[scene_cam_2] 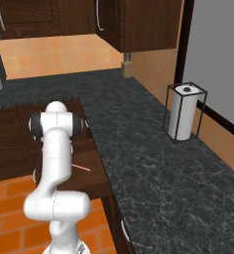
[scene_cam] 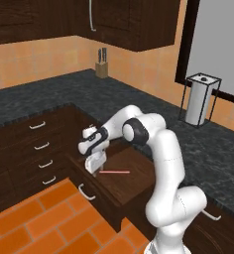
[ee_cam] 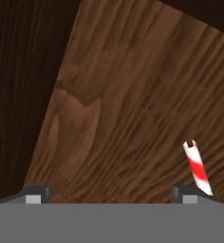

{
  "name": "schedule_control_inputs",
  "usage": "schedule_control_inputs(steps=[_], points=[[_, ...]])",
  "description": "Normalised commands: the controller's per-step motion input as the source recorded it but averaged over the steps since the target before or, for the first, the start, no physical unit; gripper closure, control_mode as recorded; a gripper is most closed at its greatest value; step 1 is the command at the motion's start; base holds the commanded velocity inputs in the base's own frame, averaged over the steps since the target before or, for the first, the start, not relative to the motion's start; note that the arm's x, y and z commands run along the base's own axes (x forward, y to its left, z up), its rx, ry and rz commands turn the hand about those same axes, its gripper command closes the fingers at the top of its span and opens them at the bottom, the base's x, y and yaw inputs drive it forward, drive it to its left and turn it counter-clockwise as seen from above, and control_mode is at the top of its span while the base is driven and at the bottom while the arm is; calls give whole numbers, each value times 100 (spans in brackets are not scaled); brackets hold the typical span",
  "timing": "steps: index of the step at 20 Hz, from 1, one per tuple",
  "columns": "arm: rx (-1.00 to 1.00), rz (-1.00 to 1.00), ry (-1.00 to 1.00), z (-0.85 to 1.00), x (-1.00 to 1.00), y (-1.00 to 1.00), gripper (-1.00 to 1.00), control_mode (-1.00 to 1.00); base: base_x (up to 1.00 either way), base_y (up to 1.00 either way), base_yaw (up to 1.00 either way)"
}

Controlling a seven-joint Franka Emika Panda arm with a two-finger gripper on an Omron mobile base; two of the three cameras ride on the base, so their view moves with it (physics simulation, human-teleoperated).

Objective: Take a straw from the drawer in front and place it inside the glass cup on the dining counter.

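Left base view first: the white arm bends down over the open drawer (scene_cam: 131, 173), and its pincer (scene_cam: 94, 170) sits low inside, tips just above the wooden floor. The straw (scene_cam: 114, 171) lies flat on that floor, its near end right beside the pincer, the rest running off to the right. Behind, a knife block (scene_cam: 102, 63) and a paper towel holder (scene_cam: 199, 99) stand on the black speckled table (scene_cam: 153, 109). Right base view now: the arm's body covers the pincer, and a short pink length of straw pokes out to its right on the drawer floor. Hand view: fingers spread wide apart, holding nothing, with the red-and-white striped straw end rising beside the right fingertip (ee_cam: 189, 193).
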Motion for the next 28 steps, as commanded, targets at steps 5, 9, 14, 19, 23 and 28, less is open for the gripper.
schedule_control_inputs(steps=[5, 9, 14, 19, 23, 28], points=[[0, -1, -22, 8, -96, 24, -100, -100, 0, 0, 0], [0, -6, -17, 21, -14, -11, -100, -100, 0, 0, 0], [0, -2, -7, 1, 58, -27, -100, -100, 0, 0, 0], [0, 0, -6, -8, 27, -2, -100, -100, 0, 0, 0], [0, 0, -5, -25, 0, 0, -100, -100, 0, 0, 0], [0, 0, -2, -19, 22, -4, -100, -100, 0, 0, 0]])
